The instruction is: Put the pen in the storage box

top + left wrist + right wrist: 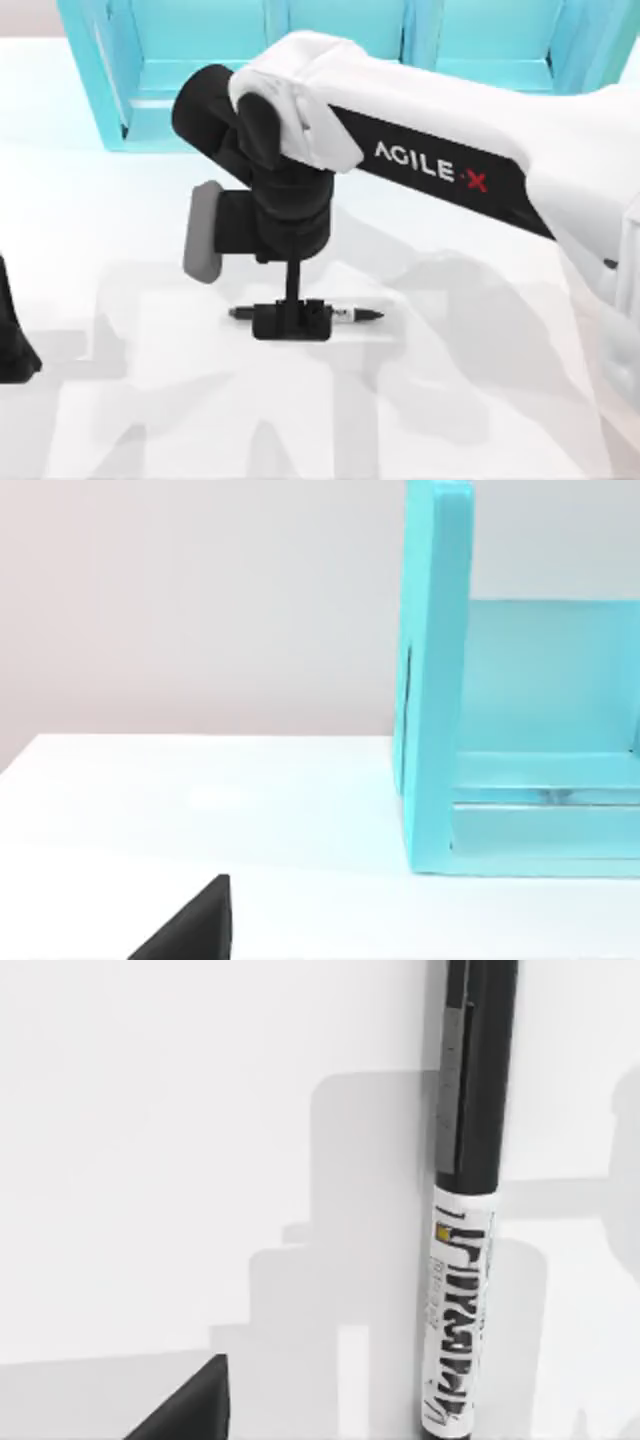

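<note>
The pen (345,315) lies flat on the table (140,400) near its middle, well short of the blue box (150,90) at the back. The right gripper (290,320) sits over its barrel; whether the fingers have closed on it I cannot tell. An off-centre pinch could roll the slim barrel away (or tilt it on lifting). The arm reads "AGILE·X"; the pen's label print is illegible. The left arm (12,340) idles at the left edge.

A slim black marker pen (345,315) with a white printed label band lies flat on the white table, pointed tip toward three o'clock, just below centre.
</note>
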You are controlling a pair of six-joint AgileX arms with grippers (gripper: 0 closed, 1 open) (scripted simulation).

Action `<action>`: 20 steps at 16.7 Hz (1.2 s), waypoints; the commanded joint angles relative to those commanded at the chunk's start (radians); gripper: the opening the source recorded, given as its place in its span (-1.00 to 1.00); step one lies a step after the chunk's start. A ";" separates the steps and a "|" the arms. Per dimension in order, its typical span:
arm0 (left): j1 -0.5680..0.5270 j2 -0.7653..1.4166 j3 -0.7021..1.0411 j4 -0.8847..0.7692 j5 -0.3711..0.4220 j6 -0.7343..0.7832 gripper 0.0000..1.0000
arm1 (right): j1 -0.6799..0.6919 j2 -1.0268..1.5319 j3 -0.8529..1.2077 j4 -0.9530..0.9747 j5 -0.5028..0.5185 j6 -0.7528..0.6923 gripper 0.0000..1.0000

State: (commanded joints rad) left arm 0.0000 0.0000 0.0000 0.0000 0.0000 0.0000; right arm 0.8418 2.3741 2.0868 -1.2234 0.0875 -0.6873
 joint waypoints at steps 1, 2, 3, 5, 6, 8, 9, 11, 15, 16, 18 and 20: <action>0.000 0.000 0.000 0.000 0.000 0.000 1.00 | -0.001 0.011 -0.021 0.033 0.000 -0.002 1.00; 0.000 0.000 0.000 0.000 0.000 0.000 1.00 | -0.002 0.026 -0.046 0.075 0.001 -0.004 1.00; 0.000 0.000 0.000 0.000 0.000 0.000 1.00 | -0.004 0.041 -0.073 0.121 0.000 -0.005 1.00; 0.000 0.000 0.000 0.000 0.000 0.000 1.00 | -0.008 0.070 -0.126 0.209 0.001 -0.008 1.00; 0.000 0.000 0.000 0.000 0.000 0.000 1.00 | -0.009 0.082 -0.148 0.241 0.001 -0.010 1.00; 0.000 0.000 0.000 0.000 0.000 0.000 1.00 | -0.011 0.096 -0.172 0.273 0.001 -0.011 1.00; 0.000 0.000 0.000 0.000 0.000 0.000 1.00 | -0.011 0.096 -0.173 0.274 0.001 -0.011 1.00; 0.000 0.000 0.000 0.000 0.000 0.000 1.00 | -0.011 0.096 -0.173 0.274 0.001 -0.011 1.00; 0.000 0.000 0.000 0.000 0.000 0.000 1.00 | -0.011 0.096 -0.173 0.274 0.001 -0.011 0.55; 0.000 0.000 0.000 0.000 0.000 0.000 1.00 | -0.011 0.096 -0.173 0.274 0.001 -0.011 0.40; 0.000 0.000 0.000 0.000 0.000 0.000 1.00 | -0.011 0.096 -0.173 0.274 0.001 -0.011 0.10; 0.000 0.000 0.000 0.000 0.000 0.000 1.00 | -0.011 0.096 -0.173 0.274 0.001 -0.011 -0.21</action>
State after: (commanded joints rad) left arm 0.0000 0.0000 0.0000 0.0000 0.0000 0.0000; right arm 0.8310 2.4705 1.9138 -0.9497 0.0882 -0.6987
